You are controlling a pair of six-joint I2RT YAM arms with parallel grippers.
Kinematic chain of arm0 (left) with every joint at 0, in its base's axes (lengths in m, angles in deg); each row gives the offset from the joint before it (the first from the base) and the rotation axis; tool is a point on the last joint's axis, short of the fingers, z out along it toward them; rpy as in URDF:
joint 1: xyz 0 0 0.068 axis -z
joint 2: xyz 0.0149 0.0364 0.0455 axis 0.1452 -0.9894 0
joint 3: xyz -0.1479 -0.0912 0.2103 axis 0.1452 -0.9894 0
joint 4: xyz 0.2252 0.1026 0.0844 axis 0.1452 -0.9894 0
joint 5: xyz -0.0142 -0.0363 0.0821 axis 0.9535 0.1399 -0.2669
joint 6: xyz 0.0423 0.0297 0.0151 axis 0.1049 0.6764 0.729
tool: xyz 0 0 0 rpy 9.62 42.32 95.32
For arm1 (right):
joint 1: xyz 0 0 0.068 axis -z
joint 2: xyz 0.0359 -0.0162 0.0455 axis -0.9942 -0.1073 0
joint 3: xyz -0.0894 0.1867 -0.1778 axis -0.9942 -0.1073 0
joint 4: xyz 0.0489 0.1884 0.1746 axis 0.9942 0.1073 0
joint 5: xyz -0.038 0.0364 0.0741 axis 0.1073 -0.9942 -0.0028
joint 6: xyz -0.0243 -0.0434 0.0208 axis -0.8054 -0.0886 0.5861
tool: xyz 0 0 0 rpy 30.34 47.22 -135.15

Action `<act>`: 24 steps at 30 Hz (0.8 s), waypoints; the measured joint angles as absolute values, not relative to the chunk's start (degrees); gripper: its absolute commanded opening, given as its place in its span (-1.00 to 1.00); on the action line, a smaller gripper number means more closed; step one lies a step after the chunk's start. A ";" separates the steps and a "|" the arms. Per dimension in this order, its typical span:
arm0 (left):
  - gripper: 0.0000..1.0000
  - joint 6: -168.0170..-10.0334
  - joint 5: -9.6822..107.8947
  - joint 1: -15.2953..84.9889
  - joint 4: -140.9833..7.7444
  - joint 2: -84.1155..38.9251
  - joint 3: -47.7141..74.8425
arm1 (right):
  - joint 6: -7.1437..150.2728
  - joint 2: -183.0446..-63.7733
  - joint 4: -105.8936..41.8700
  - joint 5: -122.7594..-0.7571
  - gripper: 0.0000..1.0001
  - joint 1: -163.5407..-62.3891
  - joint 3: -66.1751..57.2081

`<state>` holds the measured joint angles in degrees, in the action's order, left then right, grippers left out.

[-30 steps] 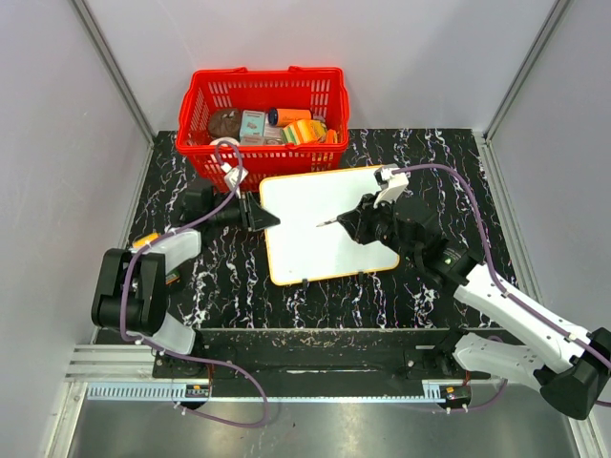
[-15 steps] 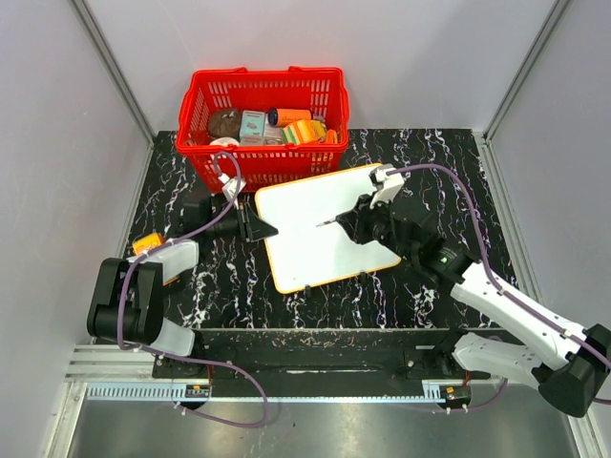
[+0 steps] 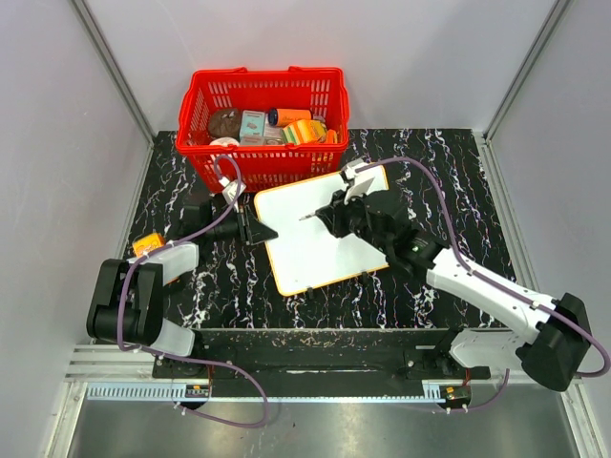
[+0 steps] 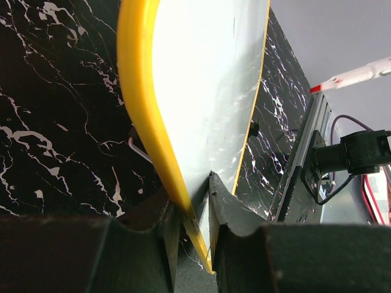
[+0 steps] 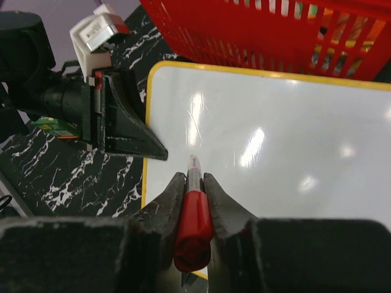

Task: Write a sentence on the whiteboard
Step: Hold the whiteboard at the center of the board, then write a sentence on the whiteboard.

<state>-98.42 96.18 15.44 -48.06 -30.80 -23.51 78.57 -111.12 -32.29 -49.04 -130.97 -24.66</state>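
Mid-table, whiteboard lies slightly skewed on black marbled table, its far edge just beside red basket. L gripper is at board's left side, jaws nearly closed, pinching the yellow-rimmed left edge. R gripper is over the board from the right, jaws squeezed on red marker. Marker tip points left above board's left-centre area; can't tell if it touches. Board face white w/ glare spots. Basket at far edge holds assorted small items.
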 measured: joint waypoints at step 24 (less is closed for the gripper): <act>-1.00 -97.94 96.09 15.46 -48.49 -29.71 -24.26 | 73.55 -121.55 -42.89 -48.82 -1.00 -131.43 -19.02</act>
<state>-97.94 96.09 15.46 -48.49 -29.71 -24.26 73.55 -121.55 -42.89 -48.82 -131.43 -19.02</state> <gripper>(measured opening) 0.245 0.209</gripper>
